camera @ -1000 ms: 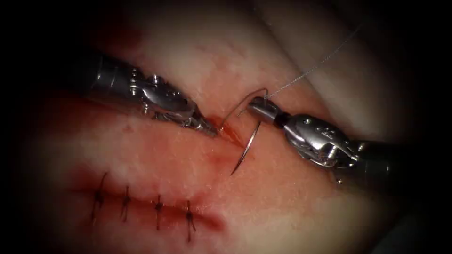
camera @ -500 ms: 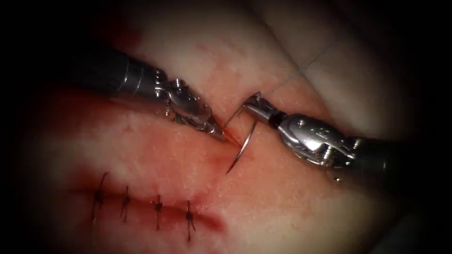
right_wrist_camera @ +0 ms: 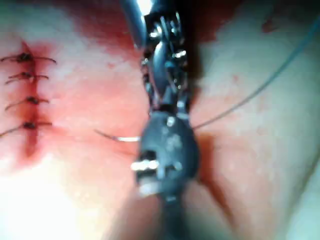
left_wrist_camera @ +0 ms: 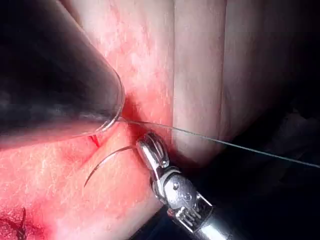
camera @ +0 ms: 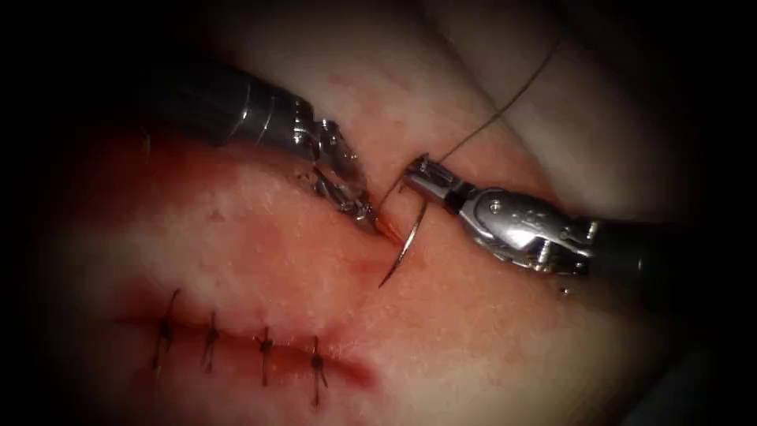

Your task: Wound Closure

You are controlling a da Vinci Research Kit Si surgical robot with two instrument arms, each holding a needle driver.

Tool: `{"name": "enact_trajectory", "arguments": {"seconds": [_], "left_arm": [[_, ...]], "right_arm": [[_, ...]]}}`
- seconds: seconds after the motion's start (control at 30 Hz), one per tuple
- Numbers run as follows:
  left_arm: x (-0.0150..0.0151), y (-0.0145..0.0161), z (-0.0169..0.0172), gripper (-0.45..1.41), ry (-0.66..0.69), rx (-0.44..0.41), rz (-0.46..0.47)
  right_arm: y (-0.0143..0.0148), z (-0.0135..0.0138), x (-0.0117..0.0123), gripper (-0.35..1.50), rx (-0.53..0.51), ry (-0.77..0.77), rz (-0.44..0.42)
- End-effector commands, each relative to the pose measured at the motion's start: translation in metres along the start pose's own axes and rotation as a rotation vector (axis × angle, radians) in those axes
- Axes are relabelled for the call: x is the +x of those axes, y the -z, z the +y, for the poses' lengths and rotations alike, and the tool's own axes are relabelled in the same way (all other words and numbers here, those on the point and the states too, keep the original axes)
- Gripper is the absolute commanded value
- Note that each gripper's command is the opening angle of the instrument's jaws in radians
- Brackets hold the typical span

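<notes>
Seen from the endoscope: silver, wristed right needle driver (camera: pixel 416 170) entering from 3 o'clock, jaws clamped on the thin curved steel needle (camera: pixel 410 237) close to its thread end. From that grip, curving down toward 7 o'clock to a free point lying over the pale pink pork tissue (camera: pixel 489 347), just below the short red cut (camera: pixel 388 230); not seen piercing it. Fine grey thread (camera: pixel 505 102) running from the jaws toward 1 o'clock. Silver left needle driver (camera: pixel 369 218) entering from 10 o'clock, jaws pressed narrow together, tips touching the cut's upper end; cannot tell whether pinching the tissue edge. At 7 o'clock, well apart, an older closed cut with four dark knotted stitches (camera: pixel 236 347). Seen from the left wrist: same grip of the right needle driver (left_wrist_camera: pixel 150 147) on the needle (left_wrist_camera: pixel 107 160), with the thread (left_wrist_camera: pixel 225 142) taut beside it.
</notes>
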Motion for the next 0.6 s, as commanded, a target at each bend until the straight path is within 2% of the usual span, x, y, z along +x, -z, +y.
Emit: {"name": "enact_trajectory", "arguments": {"seconds": [0.03,0.2,0.43,0.6], "left_arm": [[0.0001,-0.0006,0.0000,0.31,-0.007,-0.009,0.002],[-0.0016,-0.0007,0.0018,0.34,-0.033,-0.060,-0.025],[-0.0032,-0.0005,0.0032,0.35,-0.057,-0.098,-0.038],[-0.0041,-0.0003,0.0036,0.33,-0.061,-0.115,-0.044]], "right_arm": [[-0.0006,0.0003,-0.0007,-0.35,0.003,0.012,0.000],[-0.0008,0.0012,-0.0006,-0.35,-0.035,0.024,-0.006],[-0.0019,0.0008,0.0005,-0.35,-0.056,0.033,0.005],[-0.0032,0.0000,0.0008,-0.35,-0.071,0.095,0.008]]}}
